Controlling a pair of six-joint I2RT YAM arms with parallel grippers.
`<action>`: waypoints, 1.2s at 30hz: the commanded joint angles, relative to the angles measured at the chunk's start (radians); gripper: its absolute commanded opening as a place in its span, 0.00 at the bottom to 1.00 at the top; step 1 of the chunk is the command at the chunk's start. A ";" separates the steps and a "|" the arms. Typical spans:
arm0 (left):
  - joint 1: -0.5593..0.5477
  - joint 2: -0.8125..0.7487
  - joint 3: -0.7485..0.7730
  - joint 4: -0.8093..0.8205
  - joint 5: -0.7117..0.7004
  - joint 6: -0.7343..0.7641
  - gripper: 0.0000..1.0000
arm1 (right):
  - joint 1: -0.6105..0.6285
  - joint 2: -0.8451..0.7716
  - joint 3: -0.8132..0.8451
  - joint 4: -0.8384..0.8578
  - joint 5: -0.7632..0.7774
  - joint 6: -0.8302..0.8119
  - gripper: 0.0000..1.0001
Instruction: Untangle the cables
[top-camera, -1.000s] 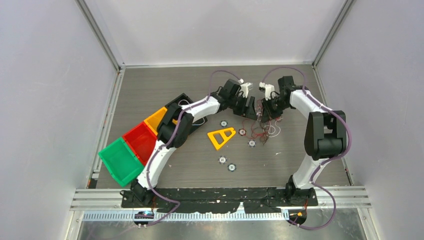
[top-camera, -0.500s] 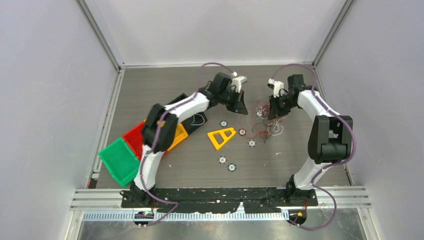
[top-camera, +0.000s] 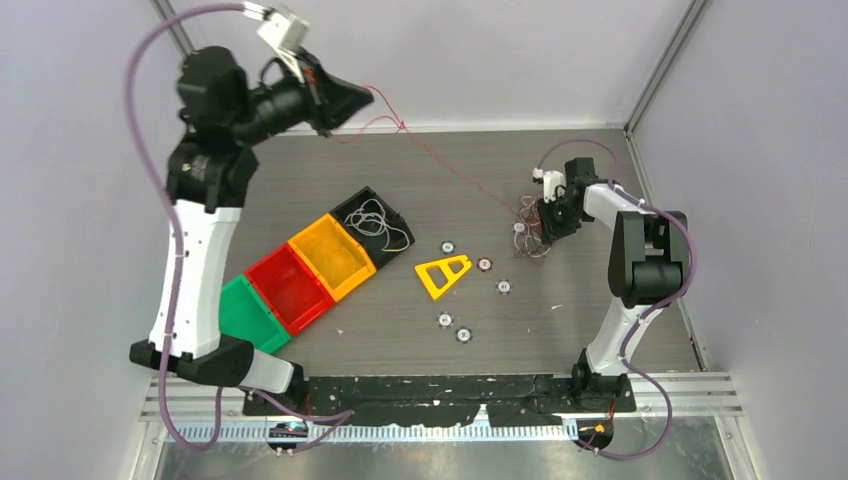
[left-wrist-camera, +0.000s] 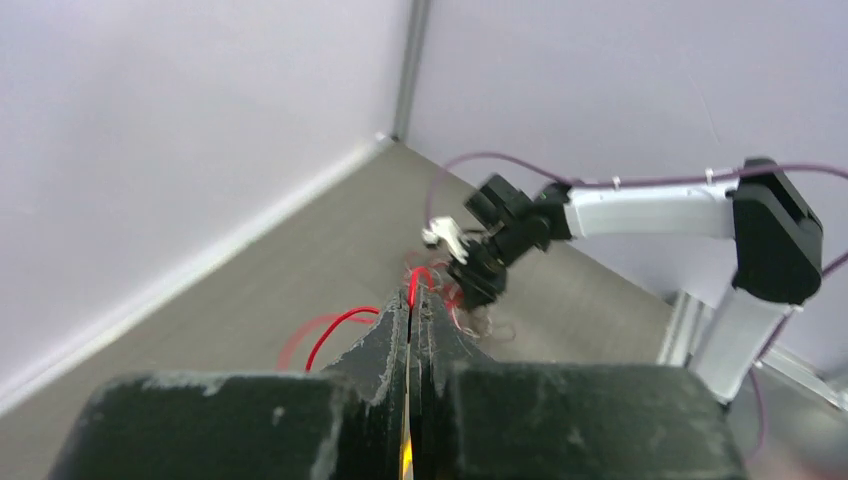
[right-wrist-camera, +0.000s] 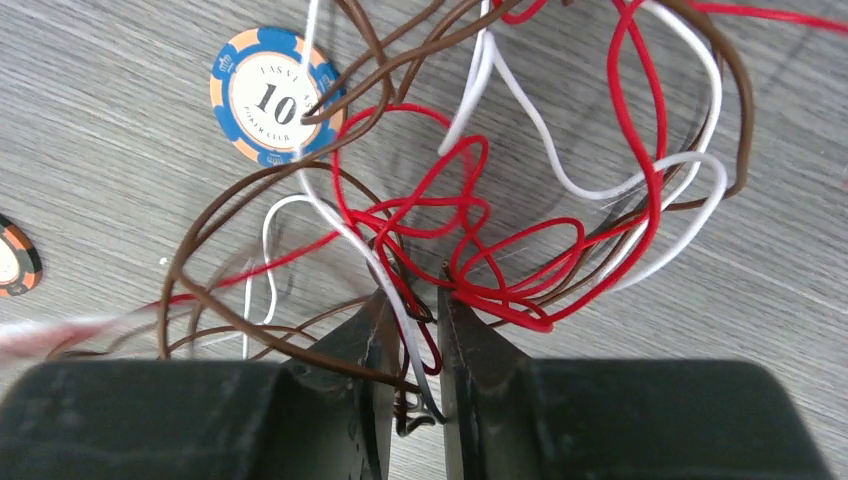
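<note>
- Presently we log the left pincer (top-camera: 362, 98), raised high at the far left and clamped together on one thin red cable (left-wrist-camera: 345, 315).
- That cable stretches down to the loose tangle of thin red, white and brown cables (top-camera: 530, 228).
- The tangle lies on the grey wood-grain bench (top-camera: 600, 290), at the right pincer (right-wrist-camera: 415, 300).
- Its jaws stand narrowly apart, with white and brown strands passing between them.
- A blue-and-white poker chip marked 10 (right-wrist-camera: 272, 95) lies beneath the tangle's edge.
</note>
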 joint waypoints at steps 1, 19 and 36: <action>0.114 0.016 0.185 -0.167 0.025 -0.006 0.00 | -0.002 0.027 0.019 0.027 0.100 -0.007 0.26; 0.710 0.021 0.463 0.045 0.234 -0.416 0.00 | -0.002 0.040 0.049 -0.010 0.169 -0.036 0.35; 0.947 -0.080 0.439 0.034 0.225 -0.304 0.00 | -0.003 0.010 0.101 -0.074 0.150 -0.082 0.46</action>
